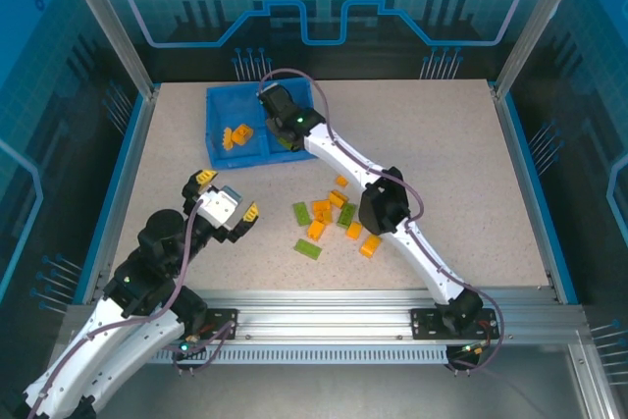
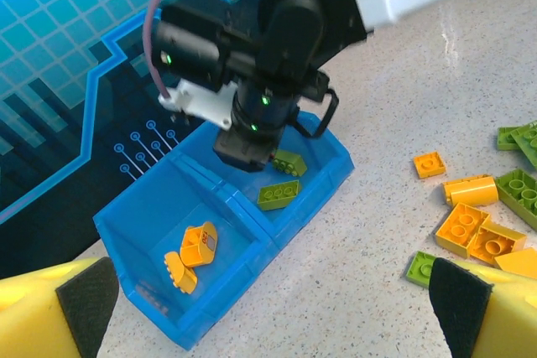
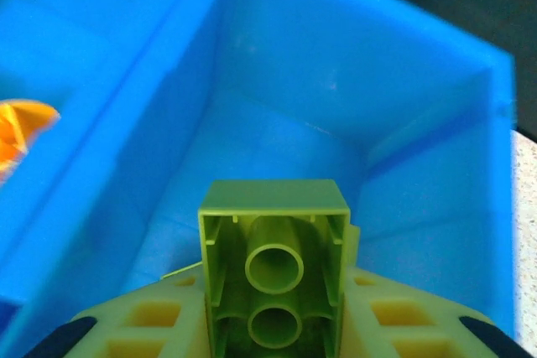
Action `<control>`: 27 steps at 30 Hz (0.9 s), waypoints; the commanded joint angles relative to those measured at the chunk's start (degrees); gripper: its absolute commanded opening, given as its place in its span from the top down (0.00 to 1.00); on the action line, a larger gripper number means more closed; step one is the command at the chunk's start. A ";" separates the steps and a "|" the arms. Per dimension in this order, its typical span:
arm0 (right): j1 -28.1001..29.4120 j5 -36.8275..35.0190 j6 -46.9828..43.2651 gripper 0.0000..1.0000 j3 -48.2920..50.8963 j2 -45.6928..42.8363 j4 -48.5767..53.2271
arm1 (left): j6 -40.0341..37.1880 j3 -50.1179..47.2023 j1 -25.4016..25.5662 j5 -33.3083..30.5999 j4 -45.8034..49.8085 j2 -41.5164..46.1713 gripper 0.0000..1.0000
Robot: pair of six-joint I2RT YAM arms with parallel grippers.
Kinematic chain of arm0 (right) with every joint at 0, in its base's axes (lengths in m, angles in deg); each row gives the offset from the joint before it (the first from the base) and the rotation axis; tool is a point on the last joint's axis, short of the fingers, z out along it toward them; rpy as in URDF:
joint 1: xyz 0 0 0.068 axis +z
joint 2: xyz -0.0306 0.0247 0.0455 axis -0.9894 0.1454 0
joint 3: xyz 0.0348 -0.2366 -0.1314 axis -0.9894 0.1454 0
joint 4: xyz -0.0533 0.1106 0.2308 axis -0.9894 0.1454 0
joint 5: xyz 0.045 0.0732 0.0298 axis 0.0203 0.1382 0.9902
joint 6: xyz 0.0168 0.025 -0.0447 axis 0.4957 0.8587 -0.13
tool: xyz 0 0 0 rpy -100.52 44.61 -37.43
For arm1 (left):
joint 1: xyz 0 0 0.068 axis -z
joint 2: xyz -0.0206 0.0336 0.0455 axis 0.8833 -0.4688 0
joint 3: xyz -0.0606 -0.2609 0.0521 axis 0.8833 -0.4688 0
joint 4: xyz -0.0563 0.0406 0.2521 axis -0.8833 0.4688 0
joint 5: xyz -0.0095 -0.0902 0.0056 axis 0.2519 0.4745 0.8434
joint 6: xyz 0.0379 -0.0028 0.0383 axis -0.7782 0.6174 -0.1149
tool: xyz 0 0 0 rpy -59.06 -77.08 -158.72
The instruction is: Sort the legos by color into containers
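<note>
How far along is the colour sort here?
Done: two orange studded plastic bricks lie in the translucent blue plastic tray's left compartment, at least one light green brick in its right. In hand: the right end effector grips another green brick over that right compartment. Remaining: about nine mixed bricks loose on the table; left end effector open, empty.

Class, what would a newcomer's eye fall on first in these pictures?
The right gripper holds a green brick over the right half of the blue tray at the far left of the table. A scatter of orange and green bricks lies mid-table, with the open left gripper beside them.
</note>
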 commanded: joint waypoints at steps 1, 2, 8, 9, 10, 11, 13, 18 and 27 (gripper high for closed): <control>-0.65 -2.83 -5.14 0.63 -2.21 1.04 -0.99 | -0.01 -0.96 -0.53 0.23 -1.53 -0.11 0.01; -0.77 -2.43 -4.85 0.60 -1.81 0.99 -1.46 | -0.03 -1.06 -0.57 0.23 -1.74 -0.22 0.01; -0.82 -0.60 -3.79 0.47 -2.17 -2.60 -0.67 | -0.21 -1.28 -0.77 0.32 -2.10 -1.92 0.01; -0.82 -0.12 -3.41 0.48 -2.02 -3.64 -0.28 | -0.25 -1.24 -0.87 0.40 -2.10 -2.26 0.01; -0.74 0.38 -3.00 0.48 -2.05 -5.03 0.59 | -0.26 -1.20 -1.01 0.49 -2.22 -2.55 0.01; -0.67 0.87 -2.41 0.49 -1.99 -6.68 1.95 | -0.16 -1.28 -1.20 0.68 -2.29 -2.95 0.01; -0.47 1.64 -1.29 0.50 -0.74 -10.62 4.40 | 0.39 -1.21 -1.34 1.19 -2.31 -3.64 0.01; -0.31 7.70 4.95 0.48 15.22 -29.68 10.20 | 11.12 2.04 -1.43 5.29 -2.44 -7.47 0.01; 1.37 29.00 18.39 0.30 64.74 -76.15 11.40 | 58.03 17.94 1.32 6.65 13.62 -26.89 0.01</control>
